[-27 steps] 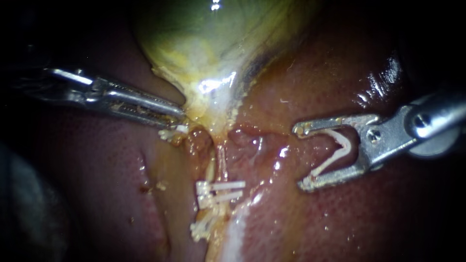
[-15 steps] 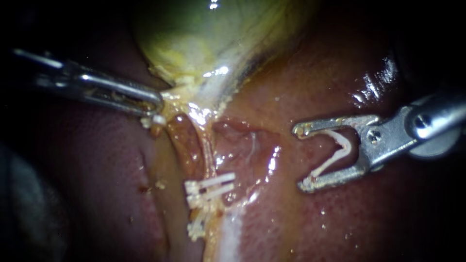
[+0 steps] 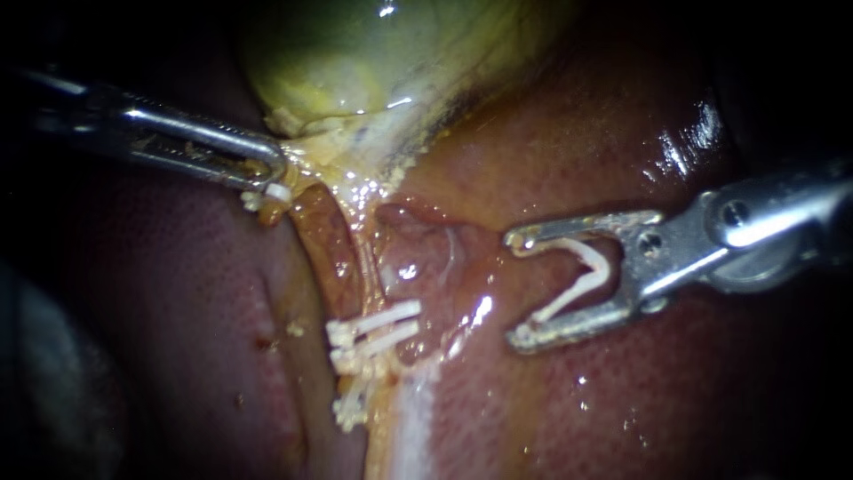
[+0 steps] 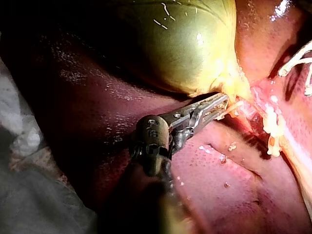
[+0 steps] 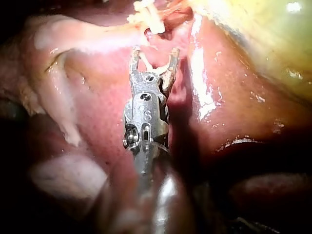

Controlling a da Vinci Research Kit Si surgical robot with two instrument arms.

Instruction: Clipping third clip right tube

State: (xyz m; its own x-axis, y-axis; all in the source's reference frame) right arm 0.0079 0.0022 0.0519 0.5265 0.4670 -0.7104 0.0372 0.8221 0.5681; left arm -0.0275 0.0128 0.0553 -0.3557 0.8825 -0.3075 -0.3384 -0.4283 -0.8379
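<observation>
Right instrument (image 3: 522, 287): the hand's two jaws stand wide apart, clamped only on the white V-shaped plastic clip (image 3: 582, 276) seated between them, one leg against each jaw. The clip is not closed. The hand hangs over the wet red-brown liver (image 3: 622, 400), tips pointing toward the thin pale tube (image 3: 367, 267) but apart from it. No part of the tube sits between the jaws. Right wrist view agrees: clip in the hand, tissue ahead of the tips.

Left instrument (image 3: 262, 171): hand clamped together on the yellowish neck of the pale yellow-green gallbladder (image 3: 355, 62), where it narrows. Tissue there looks taut.

The tube runs down from that neck. Two straight white clips (image 3: 373, 327) lie across it side by side, low on its run. A further white clip cluster (image 3: 351, 411) sits just below them. Can't tell if this is the right tube.

Gallbladder body lies farthest back.
</observation>
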